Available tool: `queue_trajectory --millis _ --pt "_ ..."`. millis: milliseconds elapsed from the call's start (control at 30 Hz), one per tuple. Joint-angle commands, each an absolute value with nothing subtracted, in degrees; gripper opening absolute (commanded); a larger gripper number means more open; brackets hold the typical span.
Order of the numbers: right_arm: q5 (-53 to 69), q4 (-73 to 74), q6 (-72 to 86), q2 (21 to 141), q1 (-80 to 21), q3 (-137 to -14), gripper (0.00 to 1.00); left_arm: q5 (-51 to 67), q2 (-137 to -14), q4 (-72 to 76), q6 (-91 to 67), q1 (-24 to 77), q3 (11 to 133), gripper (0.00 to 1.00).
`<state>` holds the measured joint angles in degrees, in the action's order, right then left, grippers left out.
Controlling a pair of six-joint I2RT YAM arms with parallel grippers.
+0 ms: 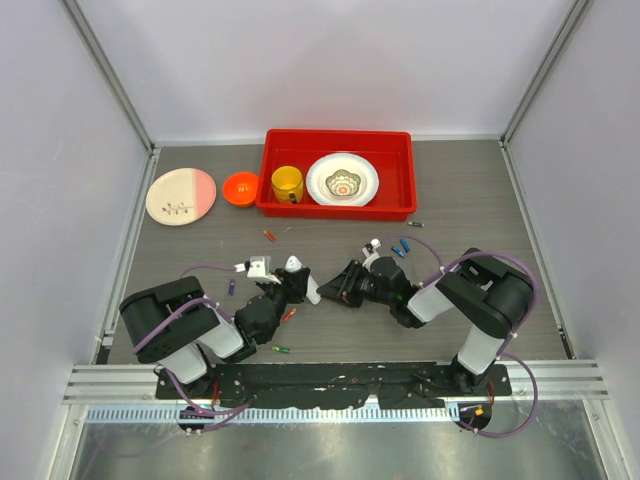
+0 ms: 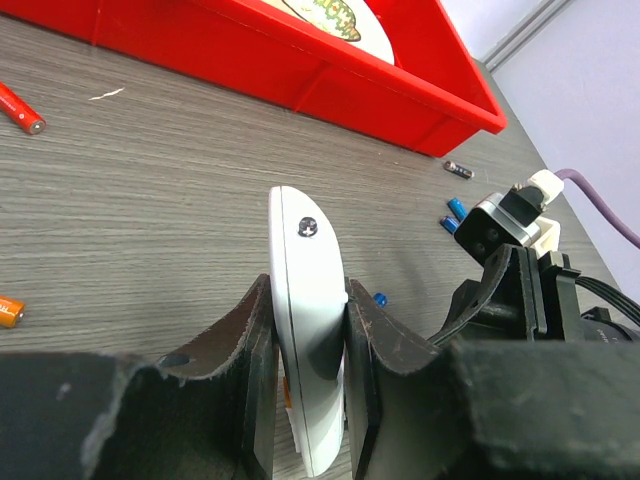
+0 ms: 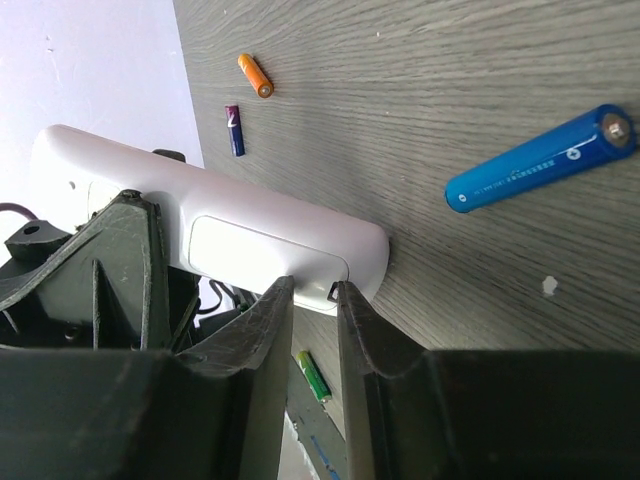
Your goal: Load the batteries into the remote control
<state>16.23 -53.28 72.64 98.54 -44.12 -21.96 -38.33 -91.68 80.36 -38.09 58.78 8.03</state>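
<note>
**Clamping the remote edge-on, with the other jaws at its back cover**

Left gripper (image 2: 307,290) is closed hard on the remote control (image 2: 300,240). Its two pads press the handset's broad faces, so the white body stands on edge between them and sticks out past the fingertips.

Right gripper (image 3: 312,292) faces it from the other side. Its jaws stand only a narrow slit apart with nothing between them. The fingertips (image 3: 280,300) sit against the long edge of the remote, right at the rim of the back cover panel, near the rounded end.

One remote is in view. Nine cells lie loose on the table (image 1: 480,200):
- A single blue battery (image 3: 540,158) lies near the remote's end.
- A pair of blue batteries (image 2: 453,215) lies beside the right arm.
- Two orange batteries (image 3: 255,75) and one purple battery (image 3: 233,130) lie beyond the remote.
- One green battery (image 3: 312,375) lies near the arm bases.
- One red battery (image 2: 20,110) and one dark battery (image 2: 458,168) both lie in front of the red tray (image 1: 400,205).
</note>
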Motion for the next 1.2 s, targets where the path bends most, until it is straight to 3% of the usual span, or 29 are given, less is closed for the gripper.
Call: queue_trajectory --millis 0,1167 --pt "16.5 -58.8 73.2 97.9 -44.3 -23.0 0.29 -38.4 -92.7 88.6 -34.9 60.3 7.8 0.00" --pt "16.1 -56.9 72.3 95.2 -44.3 -22.7 0.28 -41.0 -92.3 88.6 -31.0 61.4 7.6 0.00"
